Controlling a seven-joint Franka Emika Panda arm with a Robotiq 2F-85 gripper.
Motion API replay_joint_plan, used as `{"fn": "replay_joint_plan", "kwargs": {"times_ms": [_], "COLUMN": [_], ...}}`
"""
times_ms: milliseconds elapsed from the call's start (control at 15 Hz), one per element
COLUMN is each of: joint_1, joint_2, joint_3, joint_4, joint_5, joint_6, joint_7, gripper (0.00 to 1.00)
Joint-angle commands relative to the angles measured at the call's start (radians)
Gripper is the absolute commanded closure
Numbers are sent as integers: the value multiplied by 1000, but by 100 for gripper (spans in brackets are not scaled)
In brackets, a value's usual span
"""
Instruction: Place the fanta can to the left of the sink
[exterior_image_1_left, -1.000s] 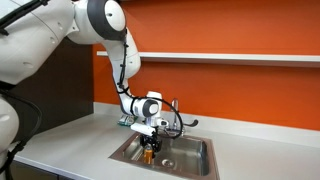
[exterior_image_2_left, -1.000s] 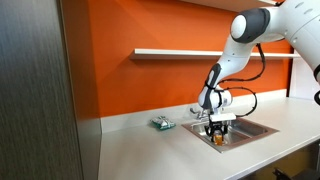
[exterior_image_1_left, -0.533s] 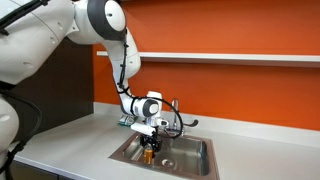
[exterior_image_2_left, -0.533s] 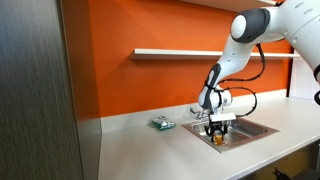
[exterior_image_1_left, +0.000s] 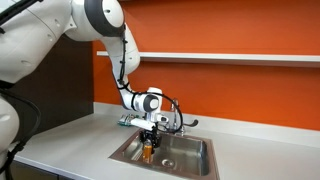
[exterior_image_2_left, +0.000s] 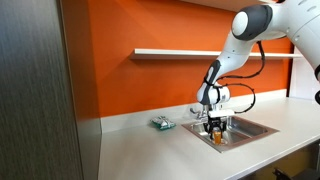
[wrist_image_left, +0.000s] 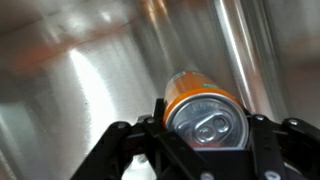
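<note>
Gripper (exterior_image_1_left: 150, 141) hangs down into the sink (exterior_image_1_left: 192, 157), near the basin's end farthest from the orange wall's shelf side in an exterior view. Fingers (wrist_image_left: 268, 140) are closed in on the fanta can (wrist_image_left: 200, 108), one on each side, gripping it just under the metallic top. They are not fully closed, since the can fills the gap. Can top with pull tab faces the wrist camera, with the steel sink wall (wrist_image_left: 80, 80) behind it.

In both exterior views the fanta can (exterior_image_1_left: 149, 152) (exterior_image_2_left: 217, 137) shows as an orange bit below the gripper (exterior_image_2_left: 216, 128), inside the sink (exterior_image_2_left: 256, 127) outline. Cannot tell if it touches the basin floor.

Chrome faucet (exterior_image_1_left: 178, 116) stands just behind the gripper. Teal-and-white object (exterior_image_2_left: 161, 123) lies on the surface (exterior_image_2_left: 150, 152) beside the sink, apart from the can.
</note>
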Motion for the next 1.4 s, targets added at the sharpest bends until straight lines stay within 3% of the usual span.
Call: {"fn": "replay_joint_plan", "kwargs": {"times_ms": [0,733,1333], "joint_1": [8,55,157], "joint_2": [-83,-244,-255], "joint_3": [-4,-5,71], "joint_4": [-10,-13,0], "joint_5": [-6,-66,-112], "joint_6": [-83,-203,-240], "joint_7": [25,48,17], "gripper": [62,62,62]}}
